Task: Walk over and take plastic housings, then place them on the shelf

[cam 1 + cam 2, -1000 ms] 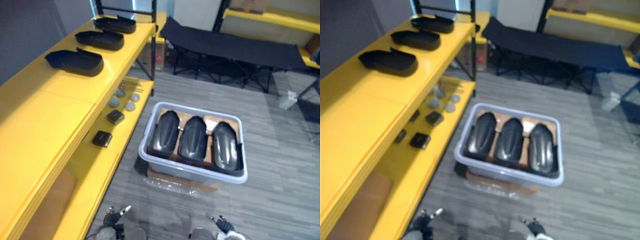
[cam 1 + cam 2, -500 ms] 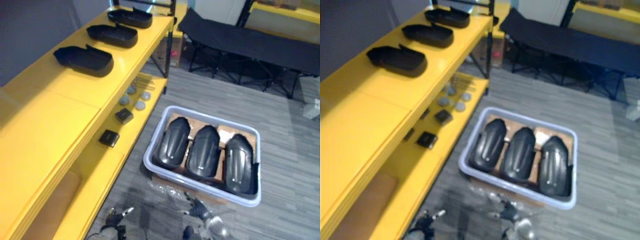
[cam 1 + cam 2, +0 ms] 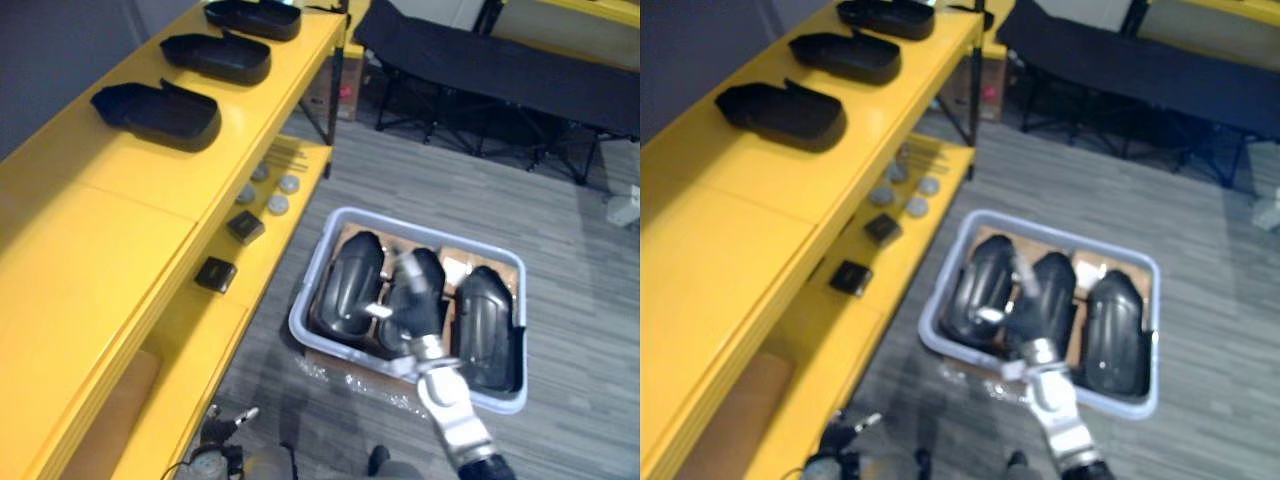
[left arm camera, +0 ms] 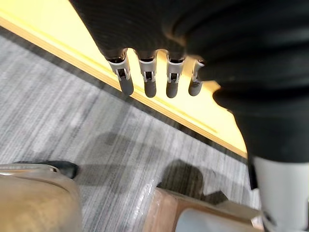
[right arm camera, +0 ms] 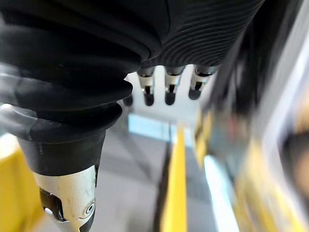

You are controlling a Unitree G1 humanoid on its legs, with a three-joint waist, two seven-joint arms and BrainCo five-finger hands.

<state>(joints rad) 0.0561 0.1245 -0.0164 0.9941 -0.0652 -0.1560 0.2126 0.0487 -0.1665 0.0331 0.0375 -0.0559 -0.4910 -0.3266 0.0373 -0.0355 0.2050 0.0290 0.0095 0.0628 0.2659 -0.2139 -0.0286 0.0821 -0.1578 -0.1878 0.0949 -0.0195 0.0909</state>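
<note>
So the big yellow shelf runs down our left, with a black cot well behind it all. Three housings sit in a row on the top shelf, hollow side up, with plenty of bare yellow nearer us for more.

On the floor just beside the shelf is a grey bin. It holds three more housings side by side on a sheet of cardboard, rounded backs up and packed close together.

Our right robot hand is swinging fast up and forward, only passing in front of the middle housing in our view, with its fingers spread apart and nothing in it. Our left robot hand hangs low by the shelf, fingers relaxed and empty too.

We'd say the step is swinging the right arm up and out, not grabbing a housing yet. The shells look glossy and curved, so a grip on top will probably slip. Better to drop the thumb into the gap on one side and the fingers down the other, then lift straight up so it clears the neighbours and the rim.

Smallest stuff: little black boxes and grey discs on the lower shelf.
</note>
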